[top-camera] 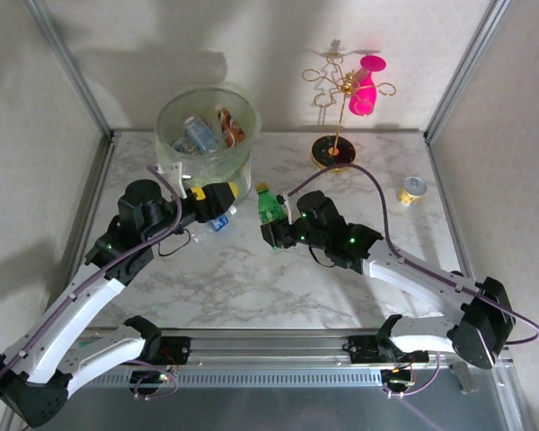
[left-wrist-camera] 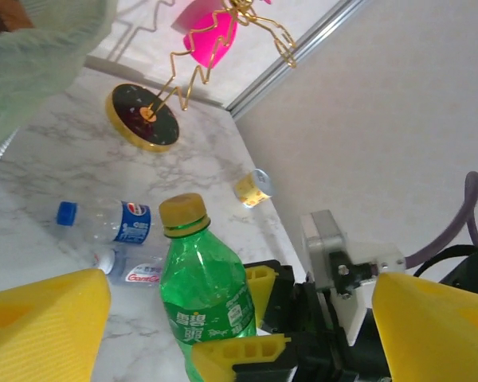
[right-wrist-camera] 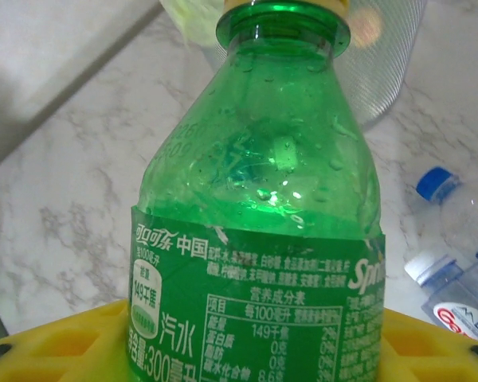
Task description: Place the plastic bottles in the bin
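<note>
Green-tinted and yellow-capped, the plastic bottle (top-camera: 269, 206) is standing upright over the middle of the table (top-camera: 251, 287). The right gripper (top-camera: 274, 232) is clamping it low down around the label, yellow fingers (right-wrist-camera: 56, 346) pressing in from both sides. Can't tell if its base is touching the marble. The left gripper (top-camera: 226, 193) is hovering just in front of the bin (top-camera: 211, 164), jaws spread wide with nothing between them, facing that green one. Two clear bottles (left-wrist-camera: 103, 221) are lying on their sides close together right by the left gripper, one with a blue cap and label, the other red-and-white. The bin is already holding a few bottles (top-camera: 198, 133). At the back a gold wire stand (top-camera: 341, 85) is carrying a pink cup (top-camera: 366, 90), and a small can (top-camera: 412, 189) is sitting off to the right.
</note>
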You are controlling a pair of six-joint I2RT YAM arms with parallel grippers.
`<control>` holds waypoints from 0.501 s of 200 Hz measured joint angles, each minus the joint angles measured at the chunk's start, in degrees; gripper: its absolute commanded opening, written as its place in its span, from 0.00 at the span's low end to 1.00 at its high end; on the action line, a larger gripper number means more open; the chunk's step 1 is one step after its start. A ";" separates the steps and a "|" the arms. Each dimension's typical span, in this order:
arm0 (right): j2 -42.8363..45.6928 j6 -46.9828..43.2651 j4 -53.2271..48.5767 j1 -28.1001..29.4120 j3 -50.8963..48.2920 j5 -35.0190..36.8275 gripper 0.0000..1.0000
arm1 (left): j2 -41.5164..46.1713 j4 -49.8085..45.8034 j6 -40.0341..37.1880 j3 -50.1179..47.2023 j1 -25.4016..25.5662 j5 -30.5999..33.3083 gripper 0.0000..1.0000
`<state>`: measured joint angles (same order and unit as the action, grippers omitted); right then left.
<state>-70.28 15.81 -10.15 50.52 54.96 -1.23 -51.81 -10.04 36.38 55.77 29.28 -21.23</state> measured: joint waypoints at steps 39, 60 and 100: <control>3.80 0.04 2.12 0.11 0.31 -3.10 0.55 | -0.92 3.37 2.95 -0.92 2.01 2.89 0.92; 4.57 0.13 2.97 0.33 0.37 -4.31 0.55 | -2.43 6.54 4.52 -1.90 3.76 2.84 0.92; 6.03 0.52 4.13 0.55 0.37 -6.32 0.56 | -7.78 10.82 5.09 -2.23 8.72 0.13 0.92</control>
<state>-64.25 16.34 -6.02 51.07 55.33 -7.55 -59.59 0.78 41.47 53.54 38.00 -21.10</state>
